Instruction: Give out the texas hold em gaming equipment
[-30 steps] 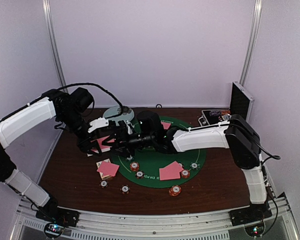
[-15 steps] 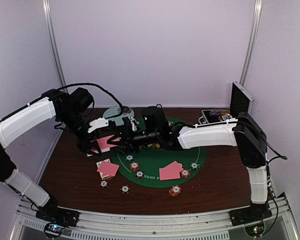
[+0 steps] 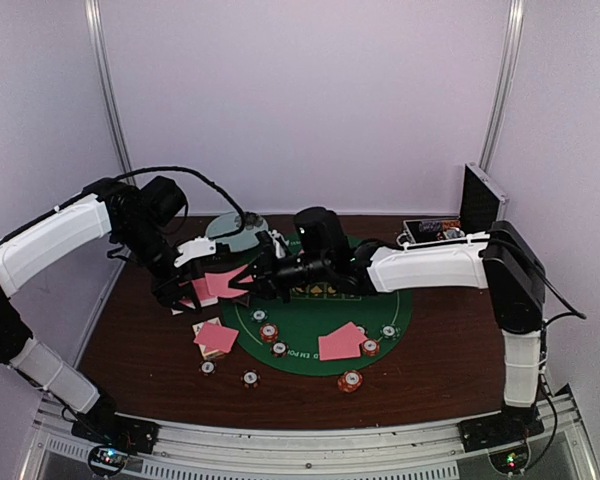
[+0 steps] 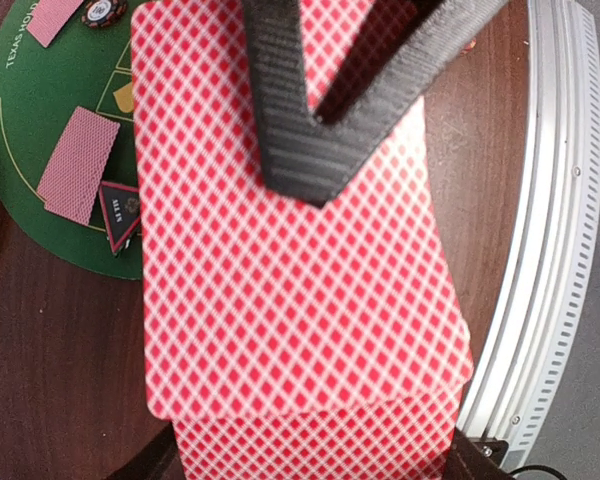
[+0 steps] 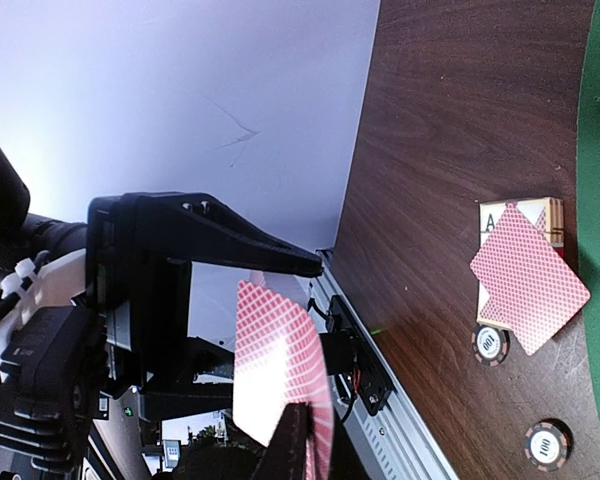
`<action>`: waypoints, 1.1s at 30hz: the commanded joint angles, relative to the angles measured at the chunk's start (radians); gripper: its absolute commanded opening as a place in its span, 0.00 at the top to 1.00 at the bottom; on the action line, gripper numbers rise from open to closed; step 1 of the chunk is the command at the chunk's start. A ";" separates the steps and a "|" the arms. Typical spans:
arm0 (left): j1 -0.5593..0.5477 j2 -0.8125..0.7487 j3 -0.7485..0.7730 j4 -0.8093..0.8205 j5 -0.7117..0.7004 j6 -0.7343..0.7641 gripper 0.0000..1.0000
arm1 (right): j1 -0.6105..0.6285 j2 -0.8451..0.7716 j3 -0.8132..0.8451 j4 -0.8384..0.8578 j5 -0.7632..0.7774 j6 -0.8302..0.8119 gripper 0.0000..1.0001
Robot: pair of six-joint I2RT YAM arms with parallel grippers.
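My left gripper [image 3: 193, 291] is shut on a deck of pink-backed cards [image 3: 216, 283], held above the table left of the green mat [image 3: 325, 312]. In the left wrist view the deck [image 4: 310, 440] fills the frame, with its top card [image 4: 280, 270] slid partway off. My right gripper [image 3: 252, 279] reaches across from the right and pinches that top card [image 5: 280, 370], which bends between its fingers [image 4: 292, 130]. A triangle marker [image 4: 120, 213] lies at the mat's edge. Dealt cards [image 3: 340, 343] and striped chips [image 3: 269, 332] lie on the mat.
A card lies on a card box [image 3: 216, 337] left of the mat. More chips [image 3: 250, 378] sit on the brown table [image 3: 140, 350] near the front. A pale plate [image 3: 235, 228] is at the back. An open metal case [image 3: 475, 205] stands at the back right.
My right gripper has moved right, away from the deck, and closed on the top card. The card has slid partway off. The left arm has barely moved.
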 commanded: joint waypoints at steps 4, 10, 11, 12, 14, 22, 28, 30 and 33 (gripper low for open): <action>0.002 -0.032 0.018 0.020 0.016 0.018 1.00 | -0.033 -0.098 -0.022 -0.156 -0.017 -0.095 0.95; 0.002 -0.035 0.021 0.017 0.007 0.020 1.00 | -0.082 -0.155 0.020 -0.399 0.001 -0.259 1.00; 0.002 -0.034 0.021 0.017 0.006 0.019 1.00 | -0.090 -0.159 0.047 -0.476 0.024 -0.312 1.00; 0.002 -0.034 0.021 0.017 0.005 0.020 1.00 | -0.097 -0.161 0.079 -0.553 0.049 -0.365 1.00; 0.002 -0.034 0.022 0.017 0.000 0.019 1.00 | -0.102 -0.153 0.157 -0.743 0.120 -0.493 1.00; 0.002 -0.038 0.021 0.013 -0.009 0.014 1.00 | -0.104 -0.051 0.414 -1.128 0.464 -0.921 1.00; 0.002 -0.043 0.016 0.009 -0.014 0.016 1.00 | -0.085 0.039 0.530 -1.180 0.766 -1.194 1.00; 0.002 -0.043 0.016 0.008 -0.014 0.016 1.00 | -0.068 0.069 0.542 -1.159 0.871 -1.307 1.00; 0.002 -0.046 0.015 0.007 -0.015 0.017 1.00 | -0.040 0.104 0.529 -1.076 1.019 -1.457 1.00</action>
